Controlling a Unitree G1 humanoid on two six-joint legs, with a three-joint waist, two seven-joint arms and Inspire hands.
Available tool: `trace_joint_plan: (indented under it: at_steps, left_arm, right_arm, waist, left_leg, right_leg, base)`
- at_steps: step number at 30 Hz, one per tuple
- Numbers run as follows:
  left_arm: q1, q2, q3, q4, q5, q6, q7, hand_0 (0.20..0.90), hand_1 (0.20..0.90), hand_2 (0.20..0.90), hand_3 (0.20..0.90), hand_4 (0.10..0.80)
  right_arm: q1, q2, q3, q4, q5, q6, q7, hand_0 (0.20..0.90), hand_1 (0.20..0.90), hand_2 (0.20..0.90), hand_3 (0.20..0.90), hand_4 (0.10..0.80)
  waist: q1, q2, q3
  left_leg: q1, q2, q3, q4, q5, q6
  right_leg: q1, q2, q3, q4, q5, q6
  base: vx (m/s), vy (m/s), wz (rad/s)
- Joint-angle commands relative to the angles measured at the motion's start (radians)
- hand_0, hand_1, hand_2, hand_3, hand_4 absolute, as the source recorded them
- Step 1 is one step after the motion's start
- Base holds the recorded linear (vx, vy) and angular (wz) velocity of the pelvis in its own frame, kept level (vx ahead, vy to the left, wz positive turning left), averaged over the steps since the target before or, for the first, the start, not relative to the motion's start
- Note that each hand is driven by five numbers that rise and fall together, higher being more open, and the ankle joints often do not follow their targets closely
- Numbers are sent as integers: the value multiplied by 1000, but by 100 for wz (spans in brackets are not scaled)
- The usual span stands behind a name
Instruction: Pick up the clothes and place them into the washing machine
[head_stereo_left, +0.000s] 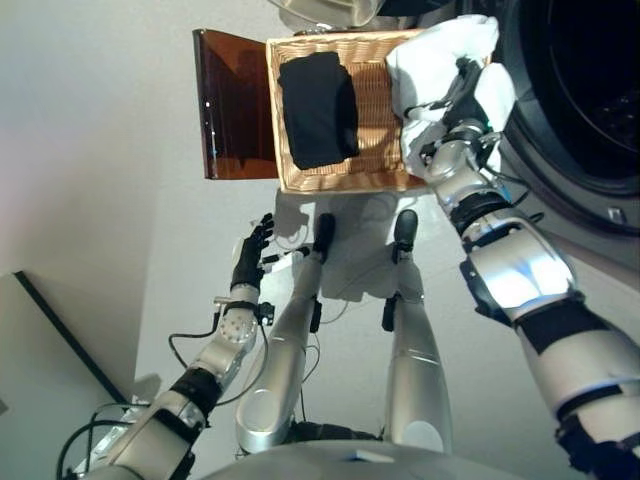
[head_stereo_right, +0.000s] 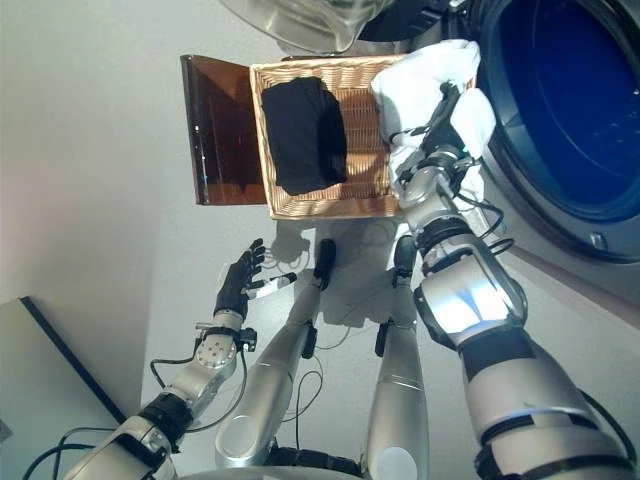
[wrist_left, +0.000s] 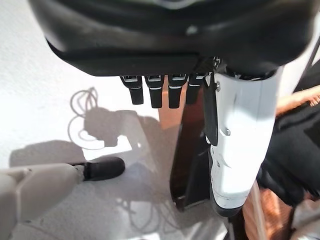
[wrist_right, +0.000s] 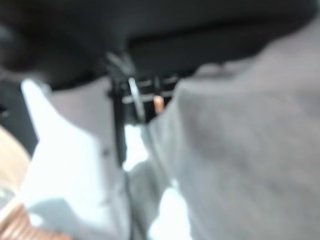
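Observation:
My right hand (head_stereo_left: 458, 92) is open against a white garment (head_stereo_left: 440, 48) over the right end of the wicker basket (head_stereo_left: 340, 183), close to the washing machine's open drum (head_stereo_right: 570, 100). The cloth bunches around the hand and partly hides its fingers; it also shows up close in the right wrist view (wrist_right: 240, 150). A black garment (head_stereo_left: 318, 108) lies folded in the basket's left half. My left hand (head_stereo_left: 250, 255) is open and empty, low above the floor, well short of the basket; its straight fingers (wrist_left: 160, 92) show in the left wrist view.
The basket rests on a low dark brown box (head_stereo_left: 235, 105) that sticks out to its left. The washing machine's dark door ring (head_stereo_left: 560, 170) stands right beside my right arm. Pale floor (head_stereo_left: 100, 150) spreads to the left.

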Motion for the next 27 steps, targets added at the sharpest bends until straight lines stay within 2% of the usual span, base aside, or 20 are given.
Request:
trace_joint_plan:
  at_steps: [1,13,14,15,16,22,24,25,26,27]
  left_arm:
    - [12,42,-24,-96,-10,-39,0,900,900,900,900,800]
    - [7,47,-22,-116,-20,-34,-21,900,900,900,900,800]
    - [4,47,-20,-113,-20,-34,-21,900,900,900,900,800]
    - [4,47,-19,-112,-20,-33,-21,900,900,900,900,800]
    - [4,46,-20,-112,-20,-33,-21,900,900,900,900,800]
    - [1,46,-22,-101,-21,-36,-16,900,900,900,900,800]
    - [-3,42,-22,-96,-24,-37,-12,900,900,900,900,800]
    - [-4,41,-23,-94,-25,-37,-11,900,900,900,900,800]
    - [-5,39,-22,-91,-25,-37,-9,900,900,900,900,800]
    - [-3,38,-25,-89,-23,-38,-8,900,900,900,900,800]
  right_arm:
    - [-135,-48,75,1,11,-25,78,900,900,900,900,800]
    - [-188,-75,117,-10,11,-36,131,900,900,900,900,800]
    - [-190,-73,116,-17,15,-42,134,730,730,730,730,678]
    - [-190,-72,119,-19,14,-43,134,485,485,485,485,504]
    - [-189,-71,123,-21,8,-43,133,200,200,200,200,300]
    - [-189,-52,122,-11,-20,-38,113,200,200,200,200,300]
    - [-184,-49,112,-11,-20,-40,103,282,282,282,282,359]
    - [-180,-49,108,-14,-18,-40,98,464,464,464,464,488]
    - [-174,-47,105,-17,-19,-41,95,900,900,900,900,800]
    - [-166,-43,102,-19,-21,-42,92,900,900,900,900,800]
  waist:
    - [48,78,4]
    - [57,86,4]
    - [58,85,4]
    - [58,84,4]
    - [57,83,4]
    - [57,83,4]
    - [57,82,4]
    - [57,82,4]
    - [57,81,4]
    - [54,80,4]
  left_leg:
    - [-9,-24,15,-16,-35,-44]
    - [-34,-29,6,-16,-28,-45]
    - [-42,-28,6,-16,-23,-45]
    - [-42,-28,4,-16,-23,-45]
    - [-43,-28,4,-16,-23,-45]
    - [-39,-27,5,-16,-22,-45]
    - [-37,-26,5,-16,-23,-44]
    - [-36,-26,5,-16,-22,-44]
    - [-32,-26,5,-16,-23,-43]
    - [-24,-26,6,-16,-27,-43]
  right_leg:
    - [-47,-47,-34,141,-123,28]
    - [-67,-53,-41,148,-132,29]
    - [-73,-52,-41,146,-126,29]
    - [-73,-52,-42,146,-125,30]
    - [-74,-52,-42,146,-125,30]
    - [-73,-51,-41,148,-126,29]
    - [-70,-51,-39,148,-126,29]
    - [-70,-51,-39,149,-126,29]
    - [-67,-50,-39,149,-126,29]
    - [-59,-50,-40,151,-132,29]
  base:
    - [0,0,0]
    - [-3,0,2]
    - [0,0,0]
    - [0,0,0]
    - [0,0,0]
    - [0,0,0]
    - [-10,3,-2]
    - [0,0,0]
    - [0,0,0]
    - [-2,8,-5]
